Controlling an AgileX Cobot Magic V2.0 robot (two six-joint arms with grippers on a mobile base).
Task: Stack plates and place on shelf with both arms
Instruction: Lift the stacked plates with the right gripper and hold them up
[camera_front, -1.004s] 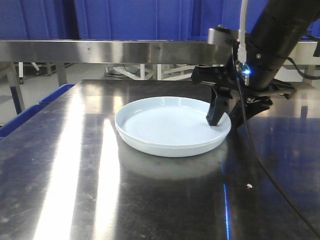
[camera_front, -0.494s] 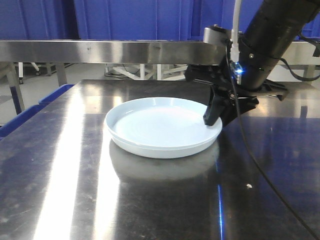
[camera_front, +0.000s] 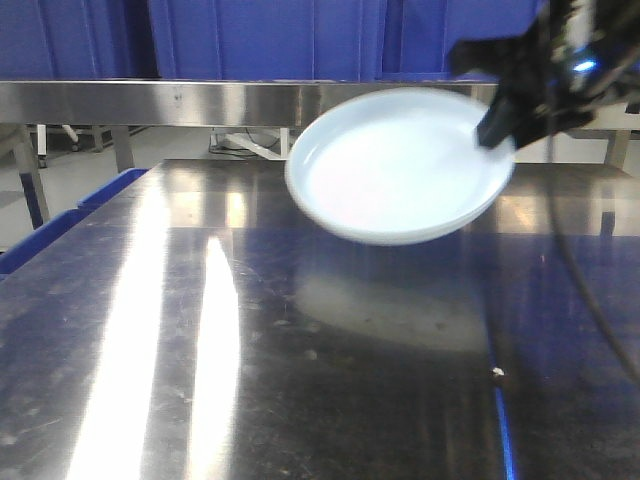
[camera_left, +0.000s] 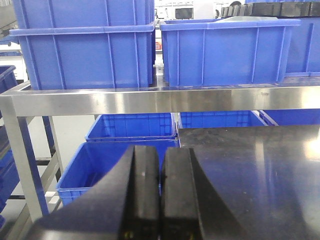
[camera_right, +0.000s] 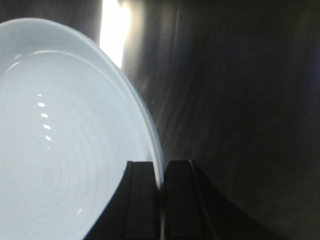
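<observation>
Plate (camera_front: 400, 165), round, glossy, pinched by right hand (camera_right: 161, 172)

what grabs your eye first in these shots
A pale bluish-white round plate hangs tilted above the dark reflective steel tabletop, its rim pinched between the black fingers of the right gripper. In the left wrist view, big blue plastic crates sit on a brushed steel shelf, with the left gripper shut on nothing.

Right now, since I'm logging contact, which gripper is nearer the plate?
Right. The right gripper clamps the rim of the plate, holding it above the tabletop; the left gripper, shut and empty, faces the shelf with no plate in its view.
</observation>
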